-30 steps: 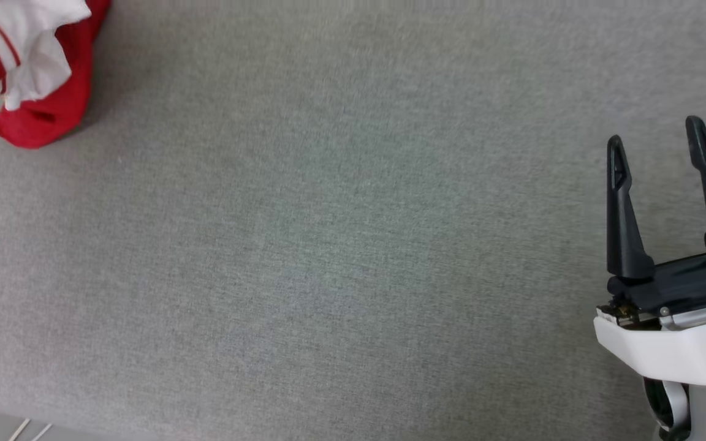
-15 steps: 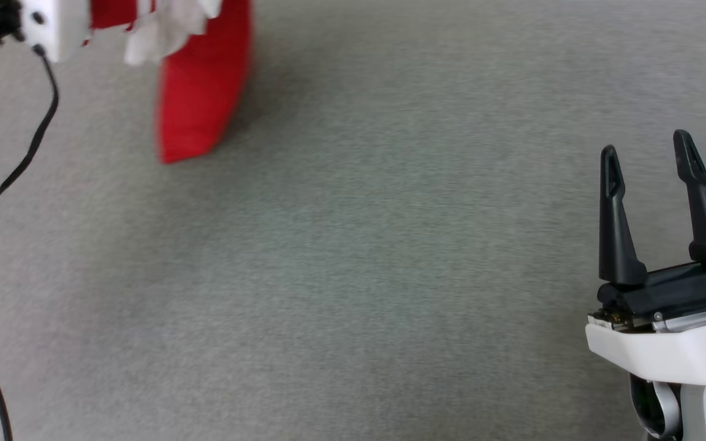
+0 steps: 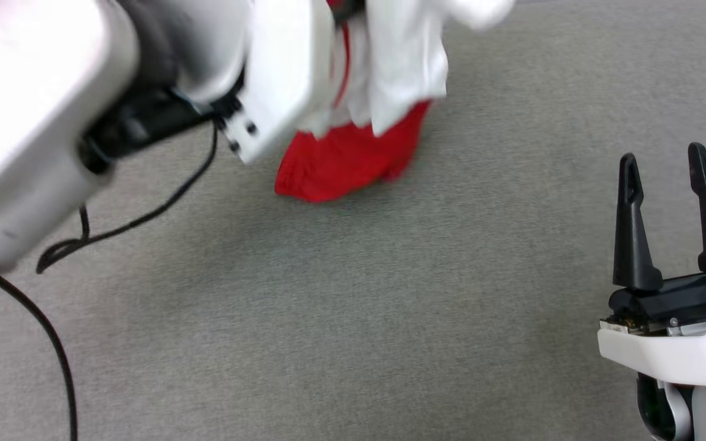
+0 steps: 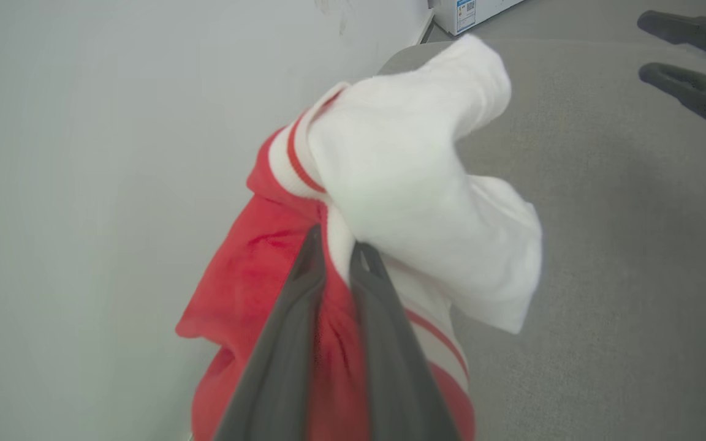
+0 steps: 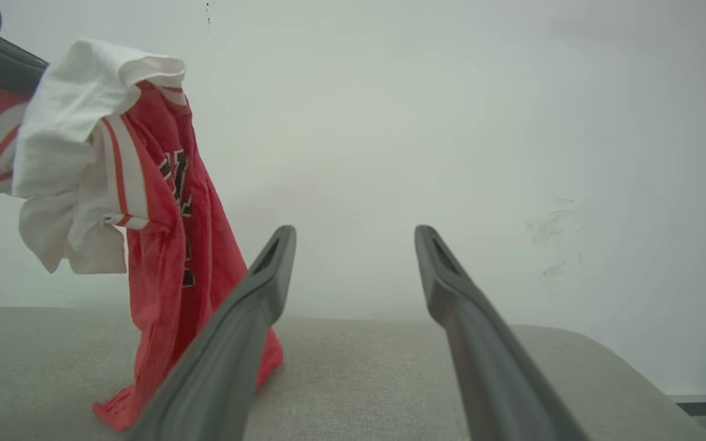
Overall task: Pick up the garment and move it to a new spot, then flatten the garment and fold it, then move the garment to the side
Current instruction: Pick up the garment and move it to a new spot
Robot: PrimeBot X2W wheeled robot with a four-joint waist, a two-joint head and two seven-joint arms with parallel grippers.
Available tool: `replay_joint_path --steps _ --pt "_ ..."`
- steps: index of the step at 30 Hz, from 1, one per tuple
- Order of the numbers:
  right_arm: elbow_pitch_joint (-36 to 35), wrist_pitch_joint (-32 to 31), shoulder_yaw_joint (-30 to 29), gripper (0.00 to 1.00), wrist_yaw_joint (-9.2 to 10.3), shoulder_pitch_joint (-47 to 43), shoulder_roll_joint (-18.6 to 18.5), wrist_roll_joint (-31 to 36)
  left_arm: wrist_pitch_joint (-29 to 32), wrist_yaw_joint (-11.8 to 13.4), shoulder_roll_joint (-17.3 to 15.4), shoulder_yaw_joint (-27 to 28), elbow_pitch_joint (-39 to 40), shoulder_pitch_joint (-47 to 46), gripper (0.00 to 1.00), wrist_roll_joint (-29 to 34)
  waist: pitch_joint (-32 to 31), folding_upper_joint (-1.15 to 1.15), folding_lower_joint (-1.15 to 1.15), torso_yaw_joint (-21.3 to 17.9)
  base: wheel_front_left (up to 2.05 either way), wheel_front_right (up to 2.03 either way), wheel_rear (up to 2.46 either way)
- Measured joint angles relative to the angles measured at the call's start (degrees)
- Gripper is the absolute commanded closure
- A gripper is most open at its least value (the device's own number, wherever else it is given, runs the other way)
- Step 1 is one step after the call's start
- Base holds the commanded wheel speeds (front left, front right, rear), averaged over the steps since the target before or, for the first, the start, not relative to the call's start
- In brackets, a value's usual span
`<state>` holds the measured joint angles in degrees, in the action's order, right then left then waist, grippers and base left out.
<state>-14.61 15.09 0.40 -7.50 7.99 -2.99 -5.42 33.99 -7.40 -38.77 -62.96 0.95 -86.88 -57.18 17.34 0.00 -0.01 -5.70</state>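
Red garment vertical, hem downward

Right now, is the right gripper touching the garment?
Apart. The head view shows a wide stretch of grey surface between the open right gripper and the garment, which hangs from the left gripper.

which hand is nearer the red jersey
Left. The left hand is shut on the jersey, holding it up; the right hand sits open off to the side, apart from it.
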Motion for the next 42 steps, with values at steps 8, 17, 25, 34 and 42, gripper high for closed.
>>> replay_joint_path --steps 8,17,25,34,42 --pt "0.25 0.0 -0.08 0.0 0.0 -0.09 0.01 -1.26 -2.9 0.0 3.49 -9.62 0.16 11.73 1.0 0.93 1.36 0.0 0.0 -2.4 0.0 0.0 0.0" --pt "1.55 0.0 0.08 0.0 0.0 0.29 0.02 -0.89 -1.89 0.0 8.22 -10.45 -7.3 28.87 1.0 6.31 3.54 0.0 0.01 -2.36 0.0 0.0 0.0" --pt "2.89 0.0 -0.04 0.0 0.0 0.15 0.03 -0.14 -9.44 0.0 10.7 -10.43 -12.28 32.43 0.0 6.49 2.97 0.0 0.01 -1.47 0.0 0.0 0.0" --pt "4.81 -0.01 -0.08 0.0 0.0 -2.64 0.04 0.49 -32.14 2.35 11.55 -2.99 -15.58 30.66 0.0 8.7 -2.13 0.0 0.01 0.73 0.0 0.0 0.0" --pt "5.89 0.0 -0.43 0.0 0.0 -5.15 0.03 0.87 -47.75 14.13 9.49 3.47 -14.99 37.94 0.0 13.11 -6.91 0.0 0.0 4.06 0.0 0.0 0.0"
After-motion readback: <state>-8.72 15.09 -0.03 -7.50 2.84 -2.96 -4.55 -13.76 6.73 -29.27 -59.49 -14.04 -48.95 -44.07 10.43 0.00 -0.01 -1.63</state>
